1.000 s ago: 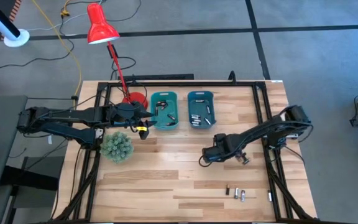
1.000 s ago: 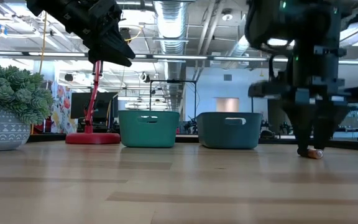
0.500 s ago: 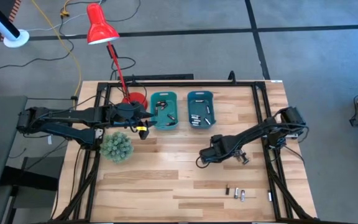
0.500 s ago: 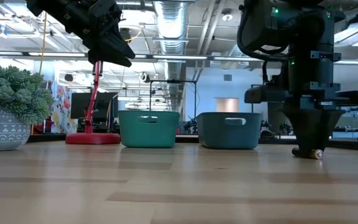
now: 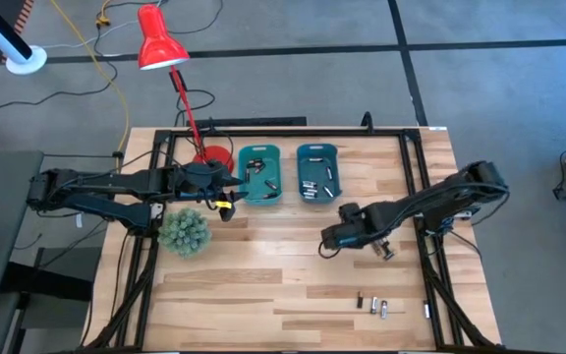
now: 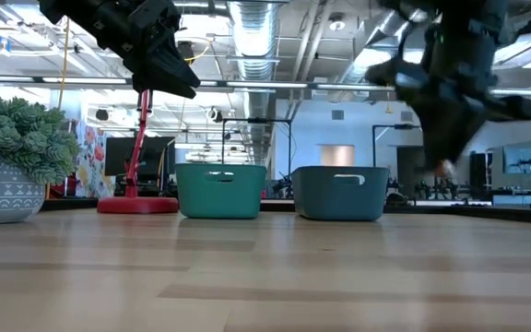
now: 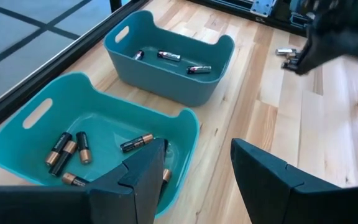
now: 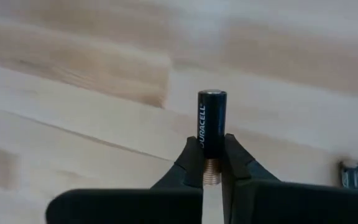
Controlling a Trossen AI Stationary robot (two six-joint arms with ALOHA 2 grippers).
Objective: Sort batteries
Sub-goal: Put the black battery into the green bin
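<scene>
A black battery with a copper end [image 8: 212, 124] sits in my shut right gripper [image 8: 211, 163], which hangs above the table's right middle [image 5: 330, 239] and is raised and blurred in the low view [image 6: 445, 164]. My left gripper [image 7: 194, 171] is open and hovers over the near rim of the light teal bin [image 5: 259, 175], also seen in the left wrist view [image 7: 23, 134]. Several black-and-copper batteries [image 7: 67, 152] lie in that bin. The darker teal bin [image 5: 316, 172] beside it holds several batteries [image 7: 169, 57]. My right gripper pinches the battery at its copper end [image 8: 212, 169] between the two fingertips [image 8: 190, 158]. The black body stands out past the tips in line with the fingers. The battery is lifted clear of the table.
Loose batteries lie on the wood near the right arm [image 5: 385, 253] and at the near right [image 5: 372, 305]. A green spiky plant in a pot [image 5: 185, 232] stands by the left arm. A red lamp [image 5: 159, 46] stands at the far left on its base [image 5: 213, 155]. Black frame rails [image 5: 413, 177] edge the table.
My right gripper has risen from the table top with the battery, which lay on the wood at its fingertips before and is now lifted clear. The gripper has tipped as it rose and drifted slightly toward the table's right and far edges.
</scene>
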